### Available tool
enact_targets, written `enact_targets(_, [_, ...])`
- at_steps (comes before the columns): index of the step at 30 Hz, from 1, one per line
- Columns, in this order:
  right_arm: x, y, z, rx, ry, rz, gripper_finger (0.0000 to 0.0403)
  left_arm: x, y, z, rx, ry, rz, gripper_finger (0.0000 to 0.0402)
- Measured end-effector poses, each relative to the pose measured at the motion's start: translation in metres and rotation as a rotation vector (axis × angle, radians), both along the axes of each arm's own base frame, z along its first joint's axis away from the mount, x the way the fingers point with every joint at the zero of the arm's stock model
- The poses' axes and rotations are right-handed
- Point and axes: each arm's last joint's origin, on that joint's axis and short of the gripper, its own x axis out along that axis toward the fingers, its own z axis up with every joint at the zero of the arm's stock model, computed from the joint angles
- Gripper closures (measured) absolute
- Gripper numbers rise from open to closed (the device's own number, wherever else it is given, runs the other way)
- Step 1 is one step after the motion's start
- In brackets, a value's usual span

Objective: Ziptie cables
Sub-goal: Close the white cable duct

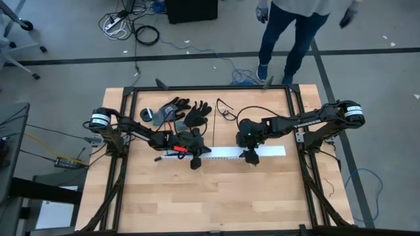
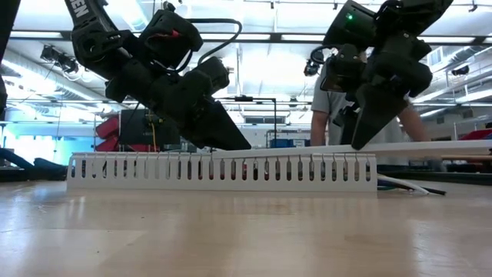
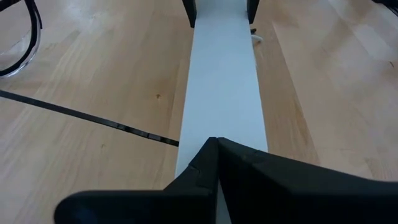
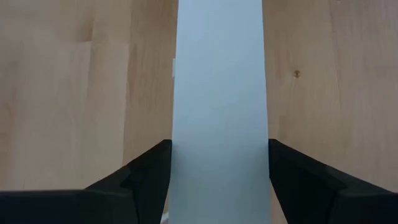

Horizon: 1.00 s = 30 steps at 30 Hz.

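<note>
The table (image 1: 197,196) is pale wood with a smooth, matt grain. The white strip (image 4: 219,93) looks like smooth matt plastic, its slotted channel (image 2: 223,171) the same. The fingers (image 4: 130,183) are dull black plastic.

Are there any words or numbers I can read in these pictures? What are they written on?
"TROSSEN", tiny white letters, only just readable, on the right arm in the high view.
"EN", the cut-off end of a word in white, on the left arm at the top edge of the low view.
Nothing is written on the white strip or the table.
</note>
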Motion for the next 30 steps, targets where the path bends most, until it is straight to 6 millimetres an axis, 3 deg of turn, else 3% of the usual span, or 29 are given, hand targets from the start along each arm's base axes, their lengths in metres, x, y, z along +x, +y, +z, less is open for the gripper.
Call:
enact_targets(14, [0.000,0.007,0.000,0.021,0.005,-0.035,0.0168,0.001,0.001,0.002,0.024,-0.038,0.032,0.0401])
enact_targets(18, [0.001,0.006,0.001,0.001,-0.007,-0.045,0.0169,0.000,0.002,0.016,0.074,-0.100,0.029,0.0385])
enact_targets(23, [0.002,0.006,0.003,-0.004,-0.021,-0.034,0.0170,-0.005,0.004,0.052,0.132,-0.216,0.065,0.0343])
enact_targets(30, [0.002,0.006,0.003,-0.009,-0.024,-0.027,0.0170,-0.026,0.003,0.079,0.157,-0.145,0.090,0.0302])
